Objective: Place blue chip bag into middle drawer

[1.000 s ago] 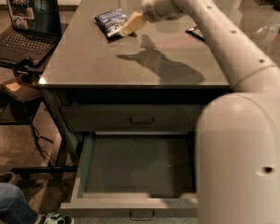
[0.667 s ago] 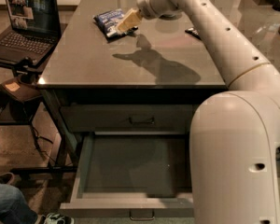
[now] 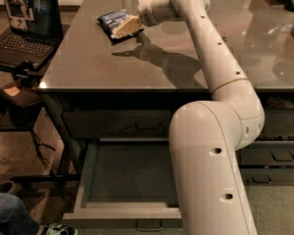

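Blue foil, crinkly and light: the blue chip bag [image 3: 109,19] lies far back on the tabletop [image 3: 98,67], with the gripper [image 3: 127,26] at its right edge, spread wide open. We judge a gentle pinch on an end seam safest; the puffy middle likely slips.

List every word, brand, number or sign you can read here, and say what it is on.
No text can be read in this frame.
White print on the blue chip bag, which lies by the claw on the tabletop: too blurred to read.
Windows on the laptop screen, at left: too small to read.
The open middle drawer: no label visible.
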Controlling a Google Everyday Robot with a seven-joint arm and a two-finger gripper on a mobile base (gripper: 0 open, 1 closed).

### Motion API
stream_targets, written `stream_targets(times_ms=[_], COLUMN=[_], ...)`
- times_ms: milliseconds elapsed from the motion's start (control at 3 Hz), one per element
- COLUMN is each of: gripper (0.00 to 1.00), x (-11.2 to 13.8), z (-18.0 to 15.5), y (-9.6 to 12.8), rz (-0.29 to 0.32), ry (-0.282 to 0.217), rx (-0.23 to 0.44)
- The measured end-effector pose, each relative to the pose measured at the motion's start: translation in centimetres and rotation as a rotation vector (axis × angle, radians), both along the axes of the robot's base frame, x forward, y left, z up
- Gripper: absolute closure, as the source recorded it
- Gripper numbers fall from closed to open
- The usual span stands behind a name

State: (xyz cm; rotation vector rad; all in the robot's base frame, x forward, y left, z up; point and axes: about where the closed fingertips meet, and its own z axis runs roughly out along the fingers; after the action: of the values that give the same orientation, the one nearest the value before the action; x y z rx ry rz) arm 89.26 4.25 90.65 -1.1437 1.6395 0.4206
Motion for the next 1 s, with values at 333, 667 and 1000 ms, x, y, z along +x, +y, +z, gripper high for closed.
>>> stream_targets(times_ms=[333, 667, 1000], gripper=[0.0, 0.0, 0.0], x=[0.0, 1.8, 1.8], z=[-0.1, -0.5, -0.5], y=[0.1, -0.9, -0.9], rz=[0.001, -0.107, -0.106], ry=[0.001, 0.026, 0.025], rx=[0.0, -0.037, -0.037])
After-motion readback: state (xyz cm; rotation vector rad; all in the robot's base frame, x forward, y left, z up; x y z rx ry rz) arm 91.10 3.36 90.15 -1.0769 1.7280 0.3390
